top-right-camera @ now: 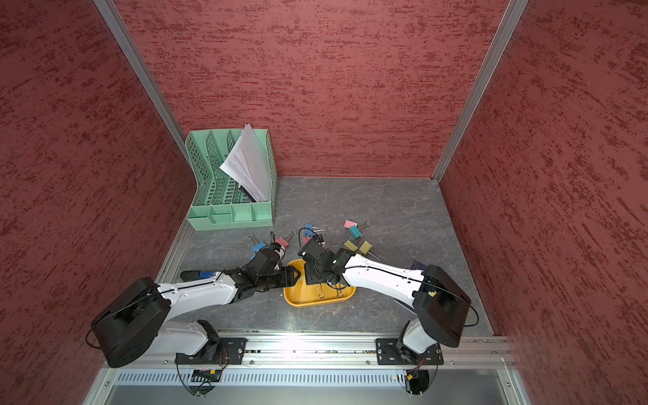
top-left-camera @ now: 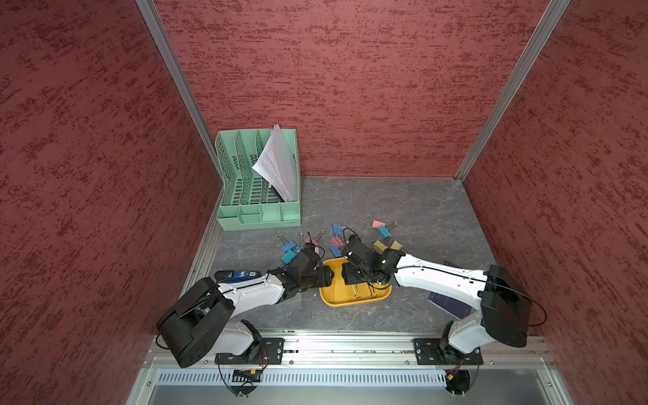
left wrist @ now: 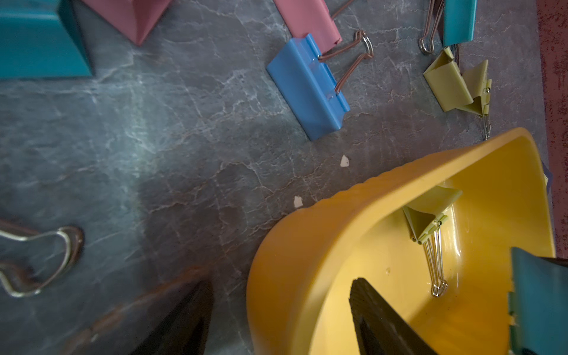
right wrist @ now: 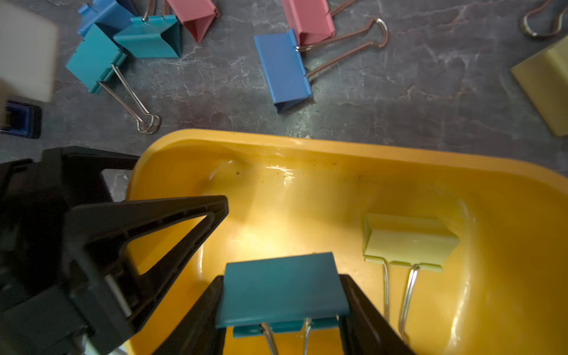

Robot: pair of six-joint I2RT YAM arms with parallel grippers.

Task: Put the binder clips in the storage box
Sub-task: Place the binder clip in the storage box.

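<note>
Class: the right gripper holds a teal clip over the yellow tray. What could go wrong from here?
1. The left gripper stands open astride the storage box wall, one finger inside, near the right gripper; if either moves, they could bump or drag the box.
2. Released here, the teal clip may land against the yellow clip lying in the box, tangling handles.

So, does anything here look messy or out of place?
Two tiny white scraps lie on the grey marbled table beside the shallow yellow plastic tray, and white papers lean askew in the mint-green organizer.
</note>
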